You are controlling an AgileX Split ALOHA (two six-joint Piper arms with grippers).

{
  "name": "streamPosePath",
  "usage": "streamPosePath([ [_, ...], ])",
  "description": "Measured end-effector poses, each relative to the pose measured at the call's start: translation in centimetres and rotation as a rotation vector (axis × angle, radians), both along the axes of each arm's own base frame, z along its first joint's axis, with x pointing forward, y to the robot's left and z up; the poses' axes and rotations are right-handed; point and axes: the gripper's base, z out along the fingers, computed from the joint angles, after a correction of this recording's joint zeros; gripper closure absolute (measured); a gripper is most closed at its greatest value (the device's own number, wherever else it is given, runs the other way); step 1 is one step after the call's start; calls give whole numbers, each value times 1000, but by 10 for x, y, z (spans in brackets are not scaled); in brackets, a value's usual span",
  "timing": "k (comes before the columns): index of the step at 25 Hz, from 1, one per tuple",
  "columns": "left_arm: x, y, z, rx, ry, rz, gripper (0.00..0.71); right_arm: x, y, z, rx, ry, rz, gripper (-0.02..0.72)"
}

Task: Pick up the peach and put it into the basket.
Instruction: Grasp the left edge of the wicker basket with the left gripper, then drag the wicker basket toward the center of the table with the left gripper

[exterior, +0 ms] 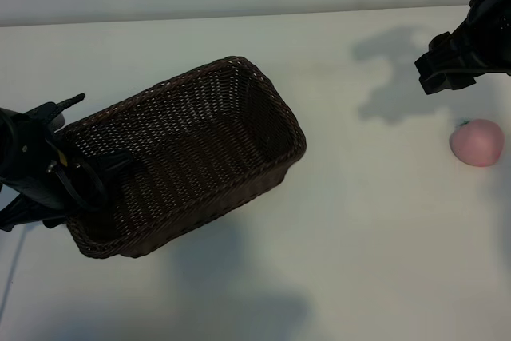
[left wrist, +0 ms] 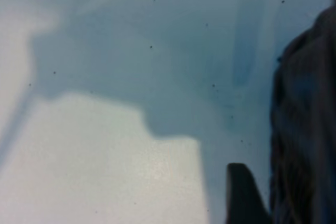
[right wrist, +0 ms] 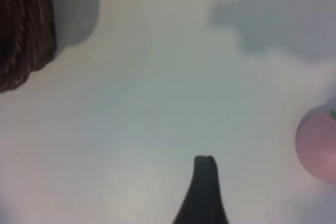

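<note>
Peach (exterior: pixel 477 142) lies on the white table (exterior: pixel 367 221) at the frame's right edge, well apart from the basket (exterior: pixel 239 65) at centre left. Left gripper (exterior: pixel 84 153) straddles the basket's lower-left rim, fingers part-open around the wicker. Right gripper (exterior: pixel 447 65), upper right, hangs above the peach, fingers spread wide, empty.

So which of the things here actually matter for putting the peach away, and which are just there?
For the job:
- peach, on the table, right of the basket
- basket, nothing in it
- right gripper, above the peach
- left gripper, at the basket's near-left rim

Just there:
- table
</note>
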Motion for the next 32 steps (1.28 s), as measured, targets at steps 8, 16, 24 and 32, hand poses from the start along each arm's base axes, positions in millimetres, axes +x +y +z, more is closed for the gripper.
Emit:
streamPosePath([
  [8,0,0,0,-2,-2,2,363,0,0,0,0,2,0,110],
  [16,2,-4,3,-47,-36,-15,365,0,0,0,1,5,0,110],
  [24,3,-14,13,-163,-87,-38,365,0,0,0,1,5,0,110],
  [32,6,-24,16,-271,-138,-55,370,0,0,0,1,5,0,110],
])
